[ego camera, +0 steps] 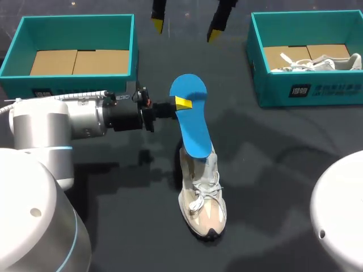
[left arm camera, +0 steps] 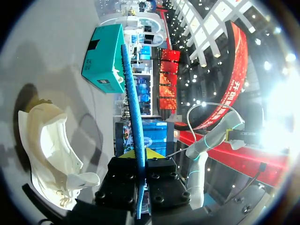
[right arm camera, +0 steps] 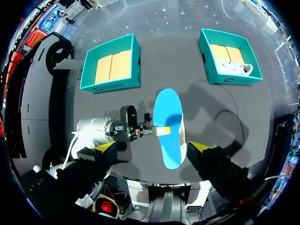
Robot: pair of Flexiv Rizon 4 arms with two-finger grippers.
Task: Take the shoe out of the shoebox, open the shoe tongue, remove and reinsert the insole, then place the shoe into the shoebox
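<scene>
The dark bench (ego camera: 283,147) is carrying a teal shoebox at each far corner. The left shoebox (ego camera: 68,22) is lying bare down to its cardboard floor, so I judge it to be waiting for the shoe, while the right shoebox (ego camera: 309,90) is holding a second white shoe (ego camera: 326,62). Between them and nearer the robot, the shoe (ego camera: 203,204) is standing upright on its sole, toe toward the robot, its mouth facing up and leaving the opening free for the insole work. The blue insole (ego camera: 190,122) is hanging roughly level in the air, well above that mouth, with its near end clear of the collar. The step is therefore judged to be either the drawing-out or the sliding-back, and which one is not showing. The left pincer (ego camera: 182,103), coming in level from the left, is pinching the insole across its flat faces near the far, wider end, its fingers closed down with only the thin sheet between them. The right pincer (ego camera: 185,29) is hanging high over the far side of the bench — spread wide, gripping nothing, well apart from the shoe.
</scene>
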